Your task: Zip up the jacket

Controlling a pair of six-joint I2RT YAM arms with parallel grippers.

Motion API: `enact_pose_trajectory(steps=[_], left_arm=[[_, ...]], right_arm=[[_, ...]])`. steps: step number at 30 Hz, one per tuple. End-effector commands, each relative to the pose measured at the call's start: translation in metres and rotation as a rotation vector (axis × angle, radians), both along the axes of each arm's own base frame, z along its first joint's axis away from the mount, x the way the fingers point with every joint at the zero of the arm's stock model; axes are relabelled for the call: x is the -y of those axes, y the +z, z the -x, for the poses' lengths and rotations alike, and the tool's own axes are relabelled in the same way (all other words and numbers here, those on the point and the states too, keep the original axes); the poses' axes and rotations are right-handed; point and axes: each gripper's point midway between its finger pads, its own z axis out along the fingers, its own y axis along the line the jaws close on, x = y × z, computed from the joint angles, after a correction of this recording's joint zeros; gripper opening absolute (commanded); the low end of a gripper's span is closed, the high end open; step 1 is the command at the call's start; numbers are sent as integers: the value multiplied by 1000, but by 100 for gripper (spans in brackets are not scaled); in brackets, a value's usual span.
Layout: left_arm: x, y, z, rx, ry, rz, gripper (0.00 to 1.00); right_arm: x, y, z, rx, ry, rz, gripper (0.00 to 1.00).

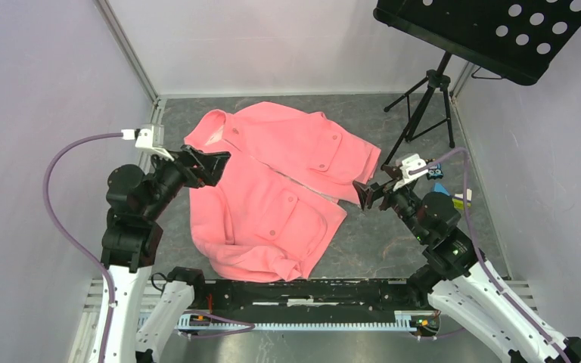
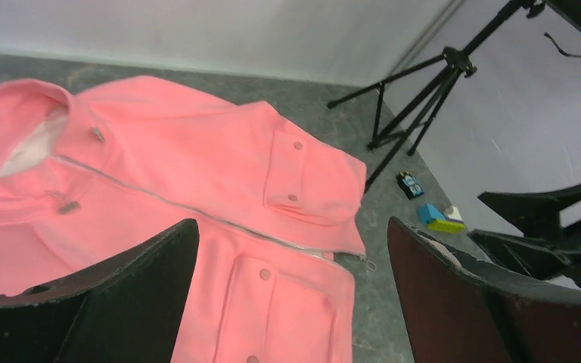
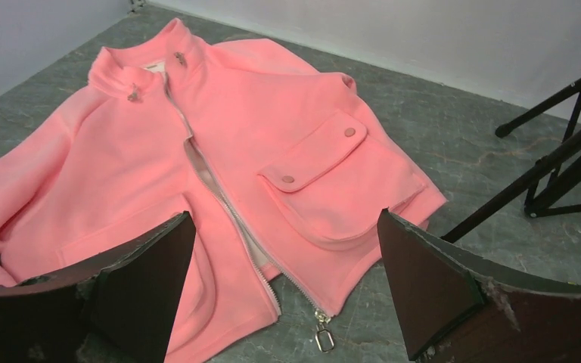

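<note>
The coral-pink jacket (image 1: 272, 189) lies flat on the grey table, collar at the far left, hem toward the right. It also shows in the left wrist view (image 2: 197, 174) and the right wrist view (image 3: 197, 151). Its pale zipper (image 3: 227, 200) is unzipped and the two front halves gape at the hem. The metal slider with a ring pull (image 3: 323, 333) sits at the hem end on the table. My left gripper (image 1: 210, 165) is open and empty above the jacket's left shoulder. My right gripper (image 1: 365, 193) is open and empty, hovering just right of the hem by the slider.
A black tripod stand (image 1: 424, 102) holding a perforated black tray (image 1: 492, 30) stands at the back right. Small blue and yellow blocks (image 1: 454, 198) lie by the right wall. White walls enclose the table on three sides.
</note>
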Motion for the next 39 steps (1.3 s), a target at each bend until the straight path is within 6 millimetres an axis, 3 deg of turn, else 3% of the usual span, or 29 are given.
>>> enact_pose_trajectory(steps=[1,5,11,15,19,26,28,32,35,39], left_arm=[[27,-25,-3,-111,-148,84,100],[44,-70,-4,-254,-217,142,100],[86,-133,-1,-428,-303,130,100],[112,-172,-10,-552,-278,106,90],[107,-208,-34,-684,-93,195,85],[97,-269,-64,-851,103,215,78],[89,-286,-73,-910,145,239,72],[61,-311,-94,-909,302,218,71],[44,-320,-111,-897,369,136,73],[21,-341,-127,-981,416,97,74]], right_arm=[[5,-22,-13,-86,-70,59,97],[-14,-47,-16,-164,-15,39,97],[-54,-113,-9,-392,139,37,97],[-56,-143,-16,-479,117,92,97],[-51,-158,-36,-526,77,64,99],[-51,-180,-55,-567,88,-7,81],[-50,-190,-60,-579,82,33,74],[-47,-212,-65,-609,59,86,63],[-61,-223,-56,-645,107,92,60],[-102,-217,-36,-678,252,-14,60]])
